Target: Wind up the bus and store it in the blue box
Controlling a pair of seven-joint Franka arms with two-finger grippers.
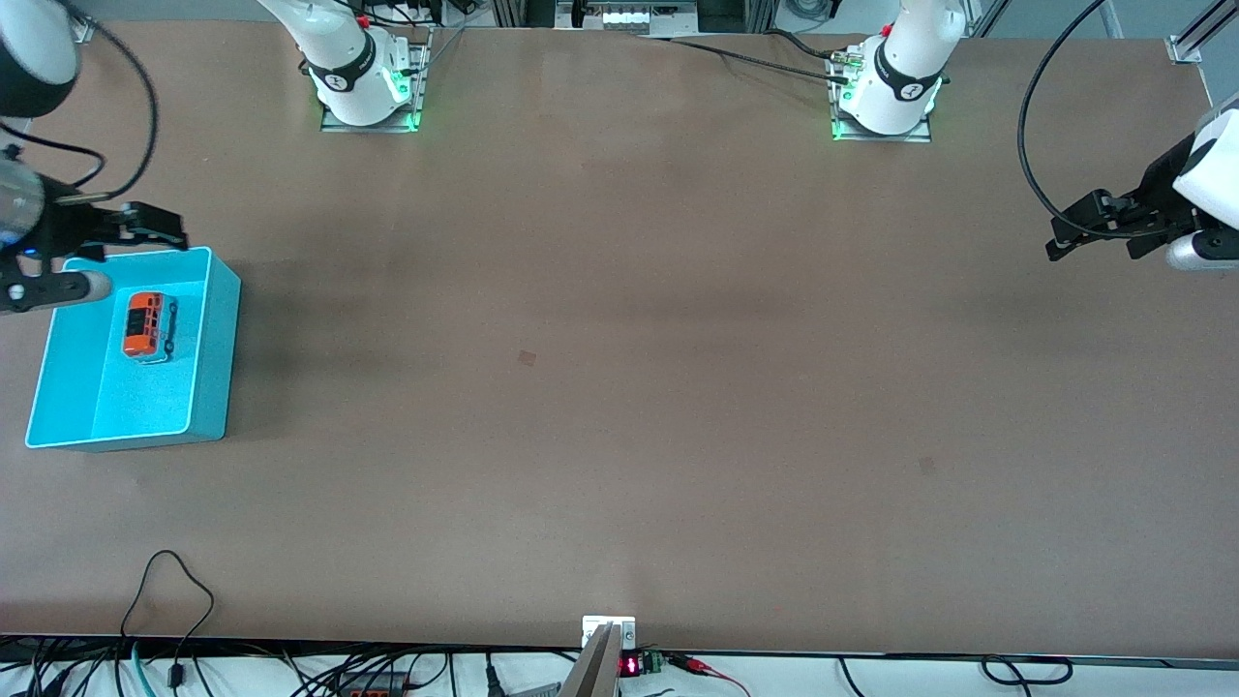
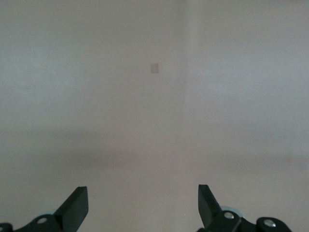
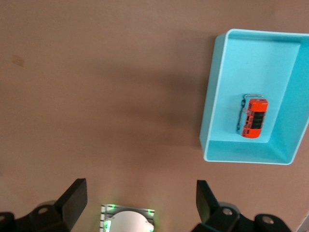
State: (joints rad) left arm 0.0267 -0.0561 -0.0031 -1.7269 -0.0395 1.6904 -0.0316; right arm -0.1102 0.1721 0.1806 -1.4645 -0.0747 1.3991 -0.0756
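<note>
1. The bus lies inside the blue box, in the half of the box farther from the front camera; it sits on the box floor, apart from the walls as far as the front view shows (orange body, dark roof panel facing up).
2. The blue box rests on the tabletop at the right arm's end, open top upward.
3. The right end effector hangs in the air over the box's edge nearest the robot bases. Its fingers are spread wide with nothing between them; the right wrist view shows the box and the bus well apart from them.
4. The left end effector hangs over bare tabletop at the left arm's end, well apart from the box. Its fingers are also spread wide and hold nothing (the left wrist view shows only bare surface and a small pale square mark).
</note>
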